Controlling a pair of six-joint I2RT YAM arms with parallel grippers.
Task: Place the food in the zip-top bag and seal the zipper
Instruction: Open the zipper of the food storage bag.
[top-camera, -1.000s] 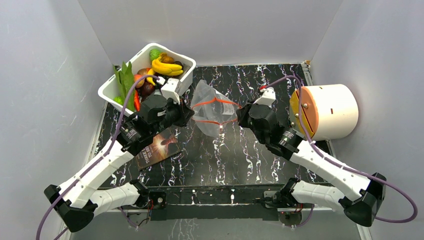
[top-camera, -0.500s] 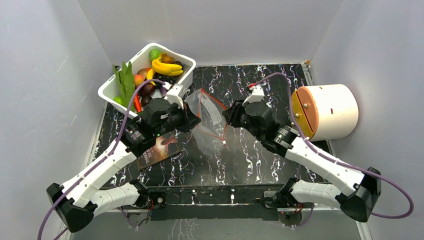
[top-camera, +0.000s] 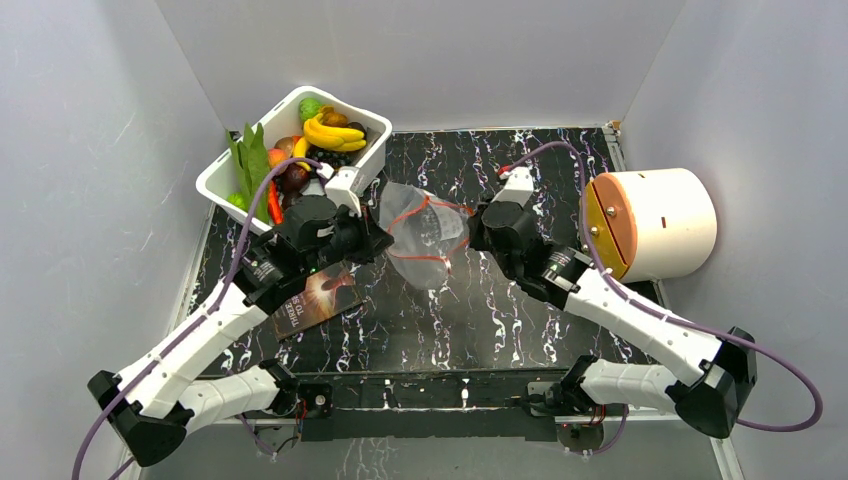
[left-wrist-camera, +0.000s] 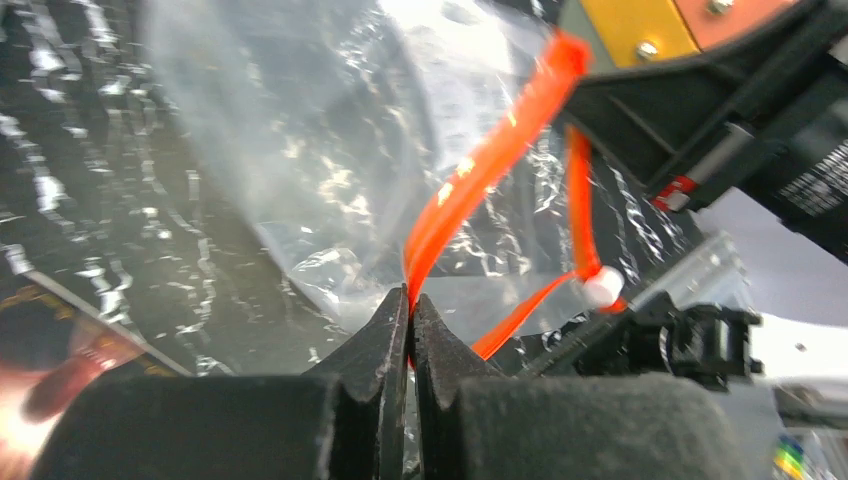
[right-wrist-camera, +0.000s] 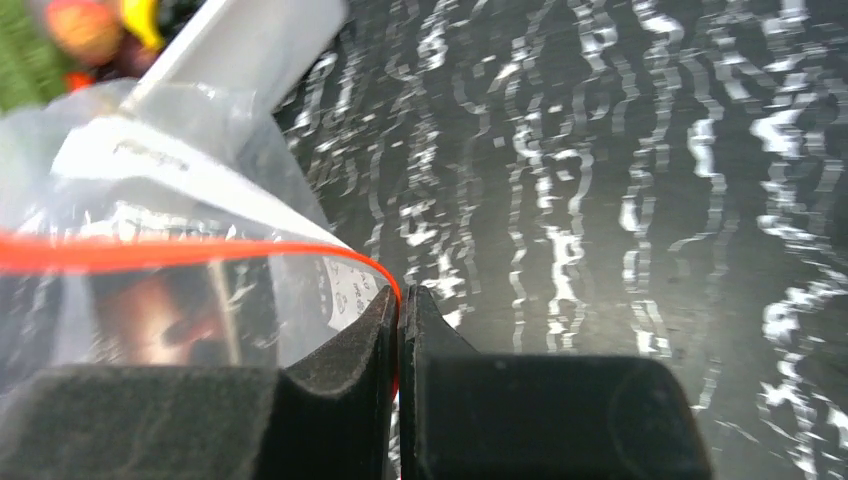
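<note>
Left gripper (left-wrist-camera: 410, 300) is clamped tight on the middle of one lip of the zipper (left-wrist-camera: 490, 160), jaws pressed together with only the red strip between them. Right gripper (right-wrist-camera: 398, 300) does the same on the middle of the other lip, so the bag (top-camera: 425, 235) hangs between the two arms over the middle of the table (top-camera: 520, 310), just right of the tub (top-camera: 215, 180). From above, the strip bows into a loop, so the mouth looks partly open. The food (top-camera: 330, 133) is all piled in the tub at the back left, and I see none in the bag (an orange blur shows through the plastic in the right wrist view, but I can't tell what it is).

This looks like the opening step, with loading not yet begun. To do it well, I'd say both pinches should hold the strip itself and not the thin film, which would slip and crumple. Easing the grippers together would let the two lips close, so pulling them a little away from each other should let the mouth gape wider. One arm will have to let go to fetch food, so the bag wants setting down with its mouth facing the tub. A small white bead (left-wrist-camera: 604, 287) sits on the strip and may be the slider. Worth keeping clear of it.
</note>
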